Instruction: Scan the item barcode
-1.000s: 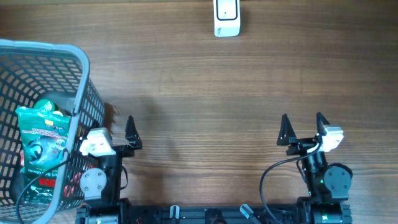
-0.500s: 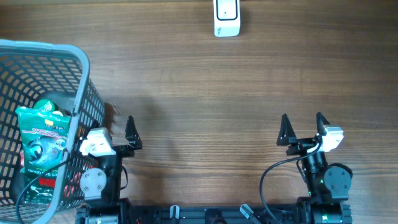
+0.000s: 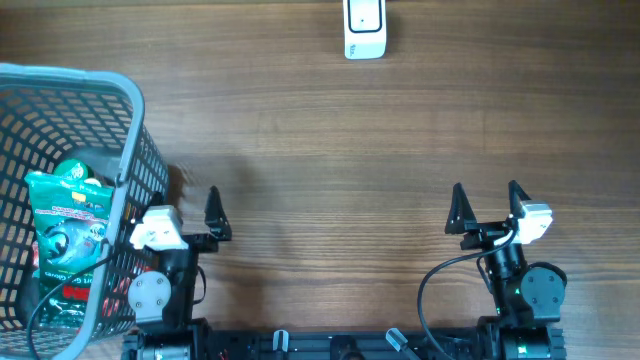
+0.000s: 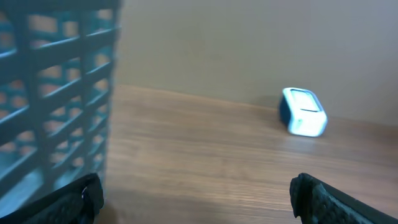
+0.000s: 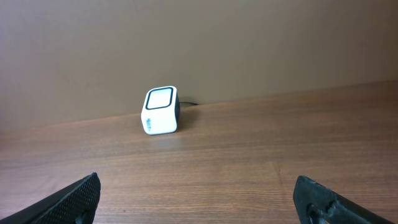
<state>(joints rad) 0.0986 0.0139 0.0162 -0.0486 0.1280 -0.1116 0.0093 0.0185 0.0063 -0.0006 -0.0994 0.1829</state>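
And there it was, the whole wooden table point(image 3: 330, 150) spread out under me, mostly bare brown grain from edge to edge. Biggest thing on it: the blue-grey mesh basket point(image 3: 60, 74), sitting at the left side and running out of the overhead view. From my left wrist its latticed wall point(image 4: 56, 93) filled the left of the picture, blurred and very close.

Inside that basket lay the green bag point(image 3: 65, 215), the item to be scanned, flat on top of some red packaging I couldn't make out. No barcode showed from above.

Now my hands. My left gripper point(image 3: 183, 200) sat at the near edge, right beside the basket's outer wall, jaws spread as wide as they go and nothing between them. In its own view point(image 4: 196, 199) only the two dark fingers point(image 4: 81, 199) poked up at the bottom corners, bare wood between. My right gripper point(image 3: 486, 195) was well off to the right, also at the near edge, also gaping and empty point(image 5: 196, 196), over bare table.

Smallest of the lot: the white scanner point(image 3: 364, 28), upright at the far edge, near the middle, well apart from both hands and from the basket. My right wrist saw it head-on point(image 5: 161, 110), its window facing me; my left caught it off to the right point(image 4: 303, 112).
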